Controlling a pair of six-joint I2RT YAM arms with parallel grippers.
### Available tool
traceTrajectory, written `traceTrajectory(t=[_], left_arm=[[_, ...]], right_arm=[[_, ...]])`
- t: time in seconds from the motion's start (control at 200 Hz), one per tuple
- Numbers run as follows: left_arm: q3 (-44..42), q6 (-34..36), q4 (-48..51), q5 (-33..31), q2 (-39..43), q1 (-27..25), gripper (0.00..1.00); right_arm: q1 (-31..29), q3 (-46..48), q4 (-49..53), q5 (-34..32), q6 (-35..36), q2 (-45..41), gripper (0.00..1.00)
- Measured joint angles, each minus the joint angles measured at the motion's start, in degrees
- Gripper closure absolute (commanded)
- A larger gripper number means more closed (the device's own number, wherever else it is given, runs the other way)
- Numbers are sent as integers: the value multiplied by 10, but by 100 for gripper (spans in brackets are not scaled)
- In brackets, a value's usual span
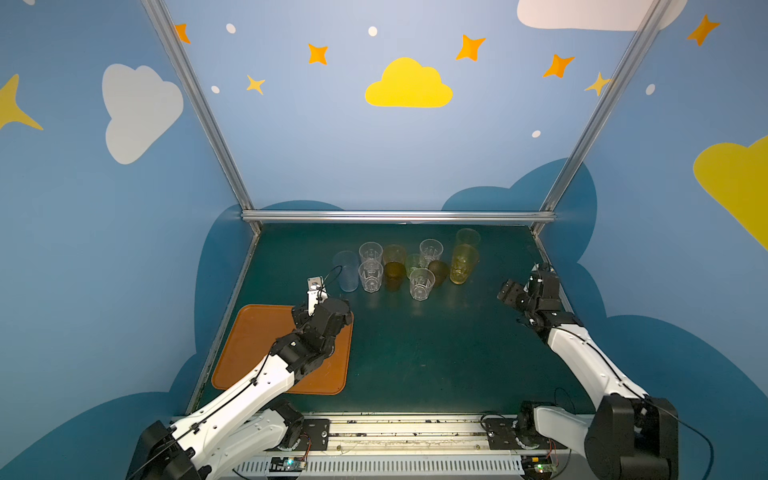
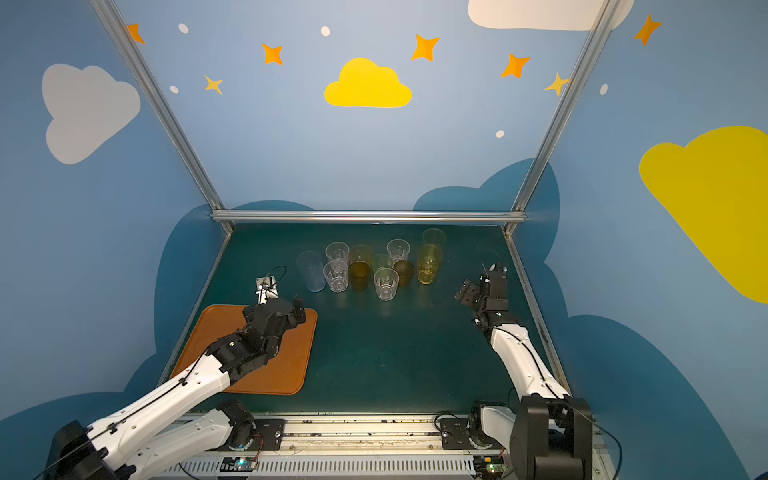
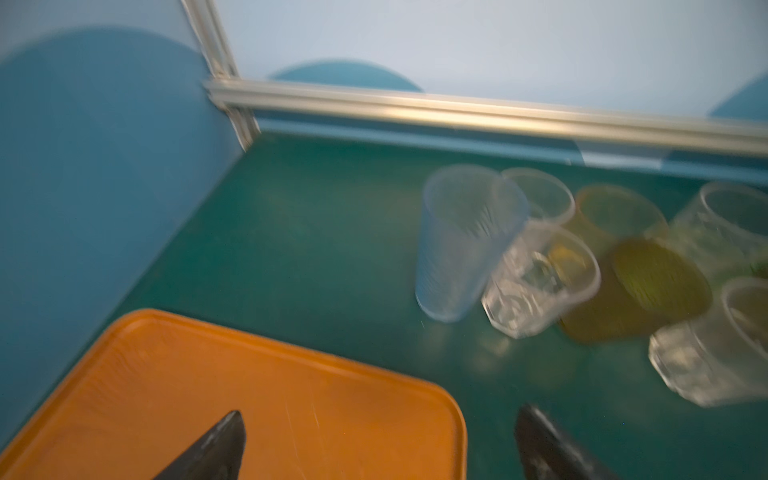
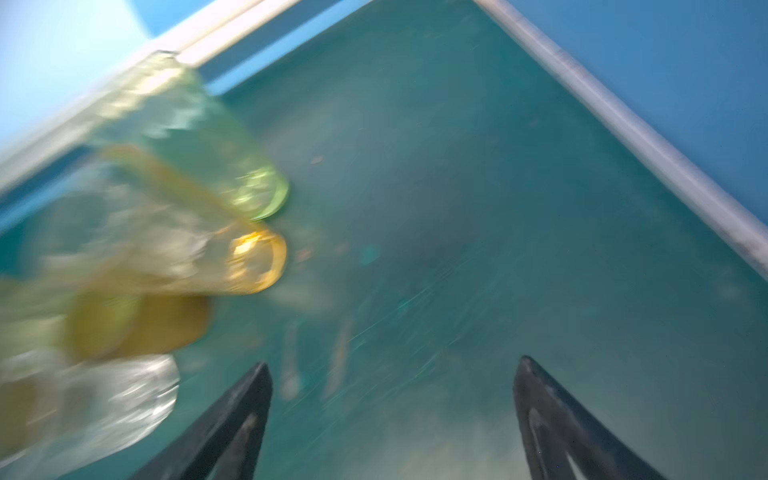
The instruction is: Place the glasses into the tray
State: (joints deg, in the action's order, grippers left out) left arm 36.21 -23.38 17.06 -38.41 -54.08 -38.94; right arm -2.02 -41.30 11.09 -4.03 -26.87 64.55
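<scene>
Counter (image 1: 415,357): dark green, and I've got both arms reaching in from the near edge, one on the left and one on the right.
Tray (image 1: 243,353): orange-brown and flat, sitting near left on the counter. No glass is in it yet, so I'd say we're right at the start.
Glasses (image 1: 422,284): eleven, all upright, bunched in loose rows at the far middle, well apart from the tray.
Left hand (image 3: 382,413): fingers spread wide with nothing between them, over the tray's far right corner and aimed at the bunch.
Right hand (image 4: 394,362): wide and empty too, out on the right, about level with the bunch. Its wrist view is smeared.
Bluish tumbler (image 1: 346,272): tall and frosted, at the left end of the bunch, tight against a short clear tumbler (image 1: 370,276). Whether they touch, I can't tell.
Yellow tumbler (image 1: 463,264): tall, at the right end, with a second yellow tumbler (image 1: 468,237) just behind it.
Bearing: the bluish tumbler lies far and slightly right of the left hand, with bare counter between them. The yellow tumbler lies left of the right hand.
Nearer hand: the left, both to that tumbler and to the tray, so I'd lead with it.
Axis: vertical on every glass. My call is a side grip around the wall, taking care not to nudge the clear neighbour.
</scene>
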Motion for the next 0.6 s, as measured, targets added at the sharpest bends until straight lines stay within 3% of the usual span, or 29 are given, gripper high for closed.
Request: traceTrajectory(t=[0.165, 0.335, 0.601], left_arm=[[2, -50, 50, 37, -30, -59, 2], [-23, -97, 47, 93, -39, -70, 18], [-98, -148, 27, 142, -28, -70, 37]], right_arm=[[0, -9, 63, 129, -39, -31, 10], [0, -4, 109, 253, -74, -36, 10], [-5, -4, 164, 319, -107, -82, 11]])
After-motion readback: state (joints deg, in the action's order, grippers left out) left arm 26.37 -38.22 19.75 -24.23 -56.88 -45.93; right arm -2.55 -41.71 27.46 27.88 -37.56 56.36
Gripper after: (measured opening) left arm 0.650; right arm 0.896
